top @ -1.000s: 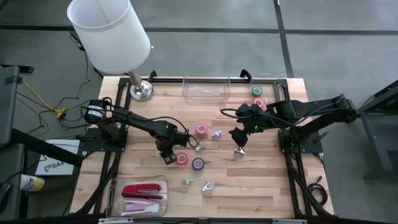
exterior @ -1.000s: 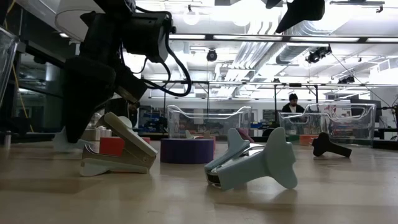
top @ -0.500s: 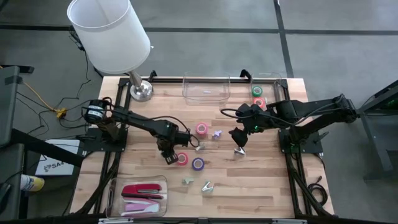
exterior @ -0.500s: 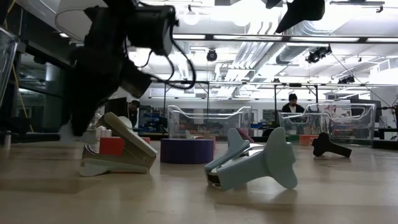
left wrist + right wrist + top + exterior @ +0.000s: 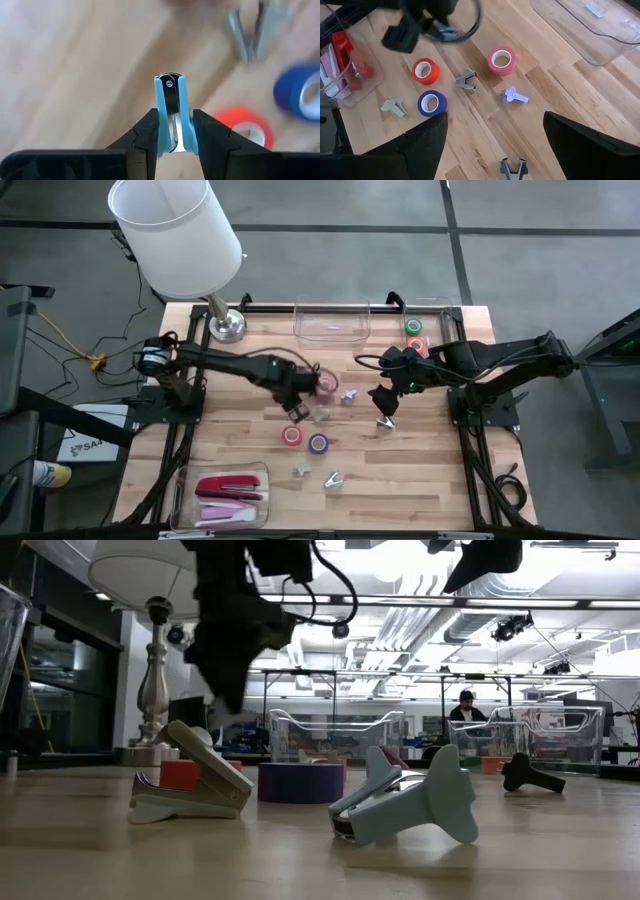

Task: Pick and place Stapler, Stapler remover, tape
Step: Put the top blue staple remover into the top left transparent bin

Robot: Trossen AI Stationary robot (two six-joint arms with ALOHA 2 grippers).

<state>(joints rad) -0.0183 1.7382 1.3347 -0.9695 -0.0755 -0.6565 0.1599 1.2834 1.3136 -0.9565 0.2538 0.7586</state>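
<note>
Left gripper (image 5: 293, 411) is up off the tabletop (image 5: 400, 480) near its middle, fingers (image 5: 147, 135) pinched on a light blue staple remover (image 5: 171, 112), the claw end poking out between them in the left wrist view. Just beside it on the wood sits the pink tape roll (image 5: 326, 386), with a lilac staple remover (image 5: 348, 395) next to that. Nearer the front edge, the red-orange tape roll (image 5: 292, 436) and the purple tape roll (image 5: 318, 443) lie side by side, apart from the gripper (both flat on the wood). Two more staple removers, pale green (image 5: 302, 471) and silvery (image 5: 333, 479), rest further forward. The staplers (image 5: 230, 486) lie in a clear tray (image 5: 180, 490) at the front left corner. A green tape roll (image 5: 413, 326) sits in the clear bin (image 5: 440, 305) at the back right. Right gripper (image 5: 383, 401) hovers right of centre, fingers (image 5: 420, 145) spread wide and empty, above a dark staple remover (image 5: 513, 167).
</note>
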